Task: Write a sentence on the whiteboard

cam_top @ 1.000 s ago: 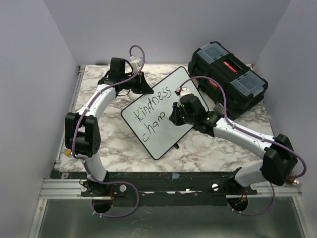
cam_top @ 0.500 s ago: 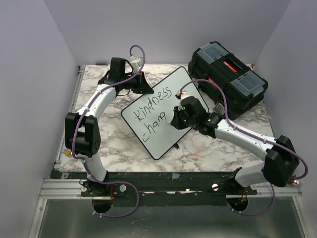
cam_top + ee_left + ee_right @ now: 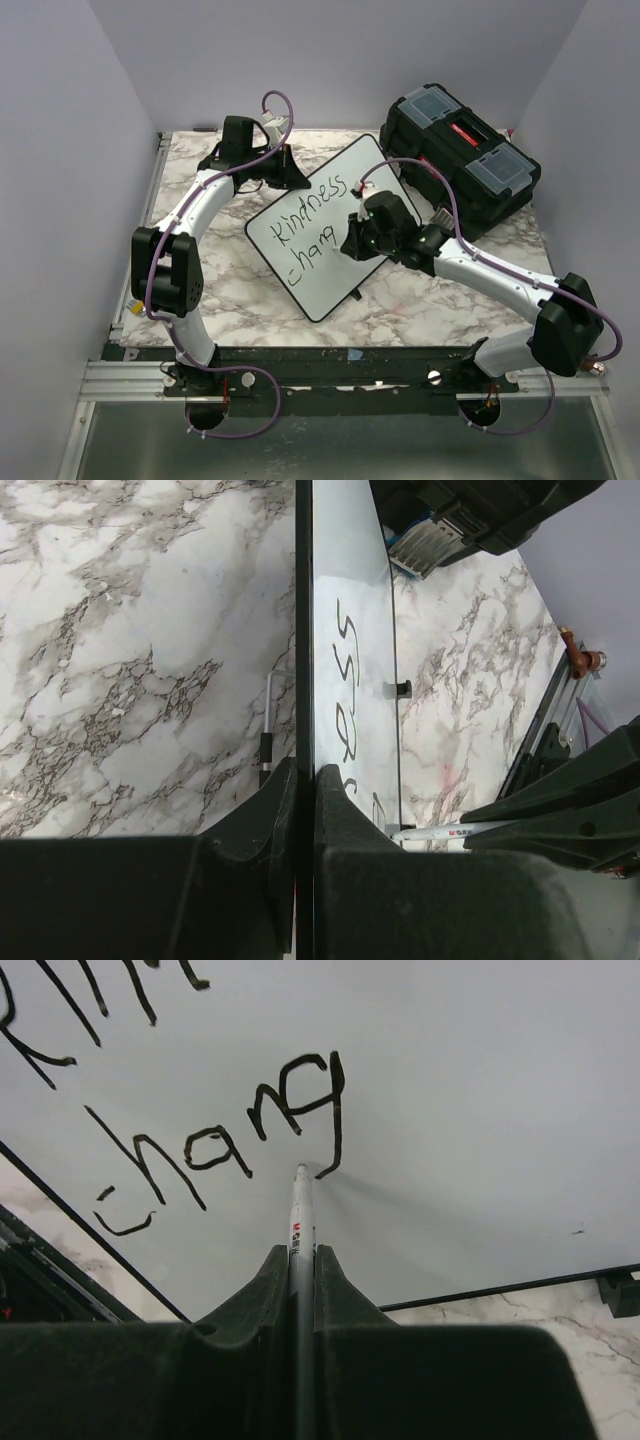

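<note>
Lying tilted at mid-worktop (image 3: 235, 290): the whiteboard (image 3: 318, 285), clamped at its 11 o'clock edge by the tightly closed left gripper (image 3: 305, 780). Pinched in the closed right gripper (image 3: 300, 1255), a marker (image 3: 299, 1210), tip at the g's tail. Written so far of the sentence (image 3: 310, 215): "kindness chang". At 1 o'clock, a black toolbox (image 3: 460, 150).

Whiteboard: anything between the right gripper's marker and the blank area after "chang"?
Nothing visible. The marker in the right gripper has its tip by the g's tail; the whiteboard beyond is bare.
</note>
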{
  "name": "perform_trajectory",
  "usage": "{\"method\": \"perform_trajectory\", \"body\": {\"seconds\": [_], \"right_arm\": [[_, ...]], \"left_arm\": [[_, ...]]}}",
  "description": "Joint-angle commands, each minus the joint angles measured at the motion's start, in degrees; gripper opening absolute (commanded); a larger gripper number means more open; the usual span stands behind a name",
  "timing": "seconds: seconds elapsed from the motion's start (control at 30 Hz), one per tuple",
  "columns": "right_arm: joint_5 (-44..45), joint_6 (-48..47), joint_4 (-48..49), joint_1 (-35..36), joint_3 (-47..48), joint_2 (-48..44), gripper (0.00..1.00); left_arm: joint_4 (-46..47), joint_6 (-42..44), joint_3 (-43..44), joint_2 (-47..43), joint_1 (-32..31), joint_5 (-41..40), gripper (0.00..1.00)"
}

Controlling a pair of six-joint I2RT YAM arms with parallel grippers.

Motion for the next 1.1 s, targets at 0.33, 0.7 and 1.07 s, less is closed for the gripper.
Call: {"method": "perform_trajectory", "body": {"seconds": [0.33, 0.7, 1.07], "right_arm": [[5.3, 0.7, 4.2, -0.2, 4.7, -1.4, 0.01], [11.7, 1.8, 3.7, -1.6, 3.3, -0.6, 0.01], [10.2, 2.3, 5.3, -1.8, 3.4, 1.8, 0.01]], "left_arm": [[-3.1, 5.9, -0.2, -0.9, -2.3, -0.7, 0.0], [-2.7, 5.7, -0.2, -0.8, -2.3, -0.5, 0.0], [-2.8, 5.8, -0.4, -0.8, -2.3, -0.5, 0.0]]}}
